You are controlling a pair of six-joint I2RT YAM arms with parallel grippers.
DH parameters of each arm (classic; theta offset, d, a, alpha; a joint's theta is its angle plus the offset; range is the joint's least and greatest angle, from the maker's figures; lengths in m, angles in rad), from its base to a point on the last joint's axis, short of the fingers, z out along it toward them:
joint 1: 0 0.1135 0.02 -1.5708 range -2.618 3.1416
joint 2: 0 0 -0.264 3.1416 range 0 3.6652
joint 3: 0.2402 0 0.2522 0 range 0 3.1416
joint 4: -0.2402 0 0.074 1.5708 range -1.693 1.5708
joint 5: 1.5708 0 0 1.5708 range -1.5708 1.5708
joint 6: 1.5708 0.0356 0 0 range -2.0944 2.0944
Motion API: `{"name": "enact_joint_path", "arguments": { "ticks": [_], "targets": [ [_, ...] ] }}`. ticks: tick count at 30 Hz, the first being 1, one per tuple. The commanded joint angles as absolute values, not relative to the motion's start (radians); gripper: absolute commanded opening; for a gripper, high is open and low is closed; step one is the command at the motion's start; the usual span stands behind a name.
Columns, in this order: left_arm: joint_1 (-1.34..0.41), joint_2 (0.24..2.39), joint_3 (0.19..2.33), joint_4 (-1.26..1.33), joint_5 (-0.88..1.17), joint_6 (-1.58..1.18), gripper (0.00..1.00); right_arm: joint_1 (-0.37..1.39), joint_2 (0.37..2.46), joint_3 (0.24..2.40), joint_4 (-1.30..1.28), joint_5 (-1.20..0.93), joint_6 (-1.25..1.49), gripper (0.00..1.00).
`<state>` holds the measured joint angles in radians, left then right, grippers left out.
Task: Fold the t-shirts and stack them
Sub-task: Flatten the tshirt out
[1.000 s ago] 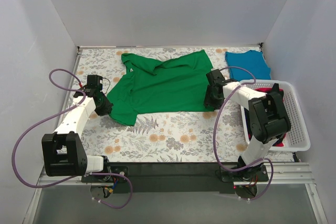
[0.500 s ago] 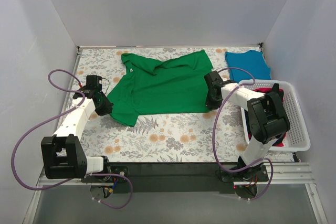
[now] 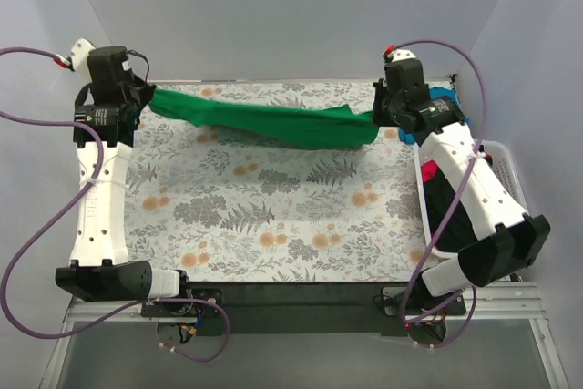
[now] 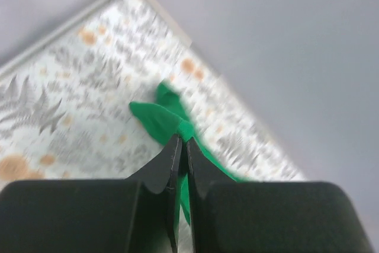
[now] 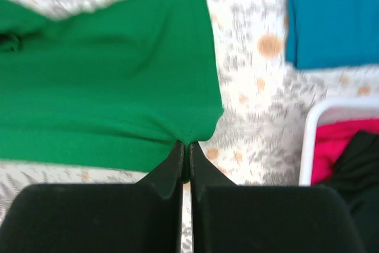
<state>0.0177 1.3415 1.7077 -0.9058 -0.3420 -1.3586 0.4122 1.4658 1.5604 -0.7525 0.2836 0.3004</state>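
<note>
The green t-shirt (image 3: 273,122) hangs stretched in the air across the back of the table, held at both ends. My left gripper (image 3: 146,96) is shut on its left end; the cloth (image 4: 160,119) bunches at the fingertips (image 4: 183,143). My right gripper (image 3: 376,118) is shut on the right corner of the green t-shirt (image 5: 106,87), pinched at the tips (image 5: 185,145). A teal-blue t-shirt (image 5: 331,16) lies flat at the back right, mostly hidden behind my right arm in the top view. Red-pink (image 5: 340,143) and black (image 5: 361,164) t-shirts lie in the basket.
A white slotted basket (image 3: 515,198) stands at the right edge of the table, partly under my right arm. The floral tablecloth (image 3: 273,216) covers the table. White walls close in the left, back and right sides.
My right gripper shut on the green t-shirt's right edge. Both arms then rose and swung back, lifting the shirt off the table and stretching it between them.
</note>
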Motion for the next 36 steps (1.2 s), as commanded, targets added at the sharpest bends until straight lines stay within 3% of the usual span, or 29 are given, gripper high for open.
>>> {"name": "enact_joint_path", "arguments": {
  "ticks": [1,5,10,17,25,31,36],
  "targets": [
    [0.029,1.298,1.848,-0.827,-0.520,-1.396,0.00,0.403,1.335,1.689,-0.775,0.301,0.195,0.01],
    [0.026,1.137,1.849,-0.771,-0.483,-1.401,0.00,0.403,1.170,1.678,-0.775,0.247,0.128,0.01],
    [-0.049,0.961,1.828,-0.762,-0.624,-1.342,0.00,0.403,0.996,1.657,-0.770,0.227,0.059,0.01],
    [-0.121,0.807,1.879,-0.617,-0.696,-1.088,0.00,0.403,0.847,1.673,-0.769,0.135,0.041,0.01],
    [-0.222,0.946,1.988,-0.489,-0.670,-0.867,0.00,0.403,0.923,1.755,-0.775,0.032,0.018,0.01],
    [-0.264,1.141,1.781,-0.382,-0.641,-0.815,0.00,0.403,1.077,1.669,-0.770,0.072,0.035,0.01],
    [-0.256,1.342,1.507,-0.254,-0.562,-0.880,0.00,0.400,1.218,1.472,-0.640,0.167,0.020,0.02]
  ]
}}
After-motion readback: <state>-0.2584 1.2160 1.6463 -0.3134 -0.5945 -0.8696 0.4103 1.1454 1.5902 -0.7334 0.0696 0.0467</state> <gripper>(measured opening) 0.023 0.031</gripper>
